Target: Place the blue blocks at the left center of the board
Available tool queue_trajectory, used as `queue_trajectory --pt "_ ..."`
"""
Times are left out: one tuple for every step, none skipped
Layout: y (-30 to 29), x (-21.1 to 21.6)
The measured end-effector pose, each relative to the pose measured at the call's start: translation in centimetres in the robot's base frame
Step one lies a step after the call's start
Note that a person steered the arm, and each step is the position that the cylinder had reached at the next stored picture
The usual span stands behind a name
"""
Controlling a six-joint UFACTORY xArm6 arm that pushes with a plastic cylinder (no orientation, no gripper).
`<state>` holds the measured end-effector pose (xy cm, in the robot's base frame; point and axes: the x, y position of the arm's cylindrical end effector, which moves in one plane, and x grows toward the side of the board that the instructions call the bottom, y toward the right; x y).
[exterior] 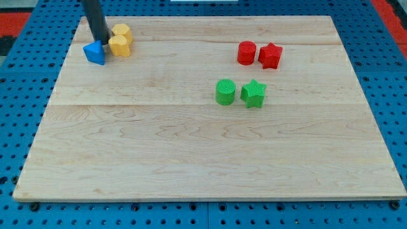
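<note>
A blue triangular block (94, 53) lies near the board's top left corner. My tip (102, 42) stands right at its upper right side, between it and two yellow blocks, and appears to touch it. The yellow blocks, one heart-like (119, 46) and one behind it (123, 32), sit just right of the rod. Only one blue block shows; the rod may hide part of what lies behind it.
A red cylinder (246, 53) and a red star (270, 55) sit at the upper right. A green cylinder (225, 91) and a green star (253, 93) lie below them. The wooden board (191, 159) rests on a blue pegboard table (13, 114).
</note>
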<state>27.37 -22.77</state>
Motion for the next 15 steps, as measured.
queue_trajectory --pt "-0.5 2.0" --pt "5.7 6.5" --pt "3.7 7.6" --pt "-7.3 5.4" --pt "-7.4 -2.4" --pt "-5.3 -8.0" --pt "0.4 -4.4" --pt "0.2 7.8" --pt "1.5 15.4" --pt "-7.6 14.5" --pt "-3.1 8.1" --pt "4.4 4.6" --pt "4.5 4.4" --pt "5.9 2.6" --pt "8.5 1.5"
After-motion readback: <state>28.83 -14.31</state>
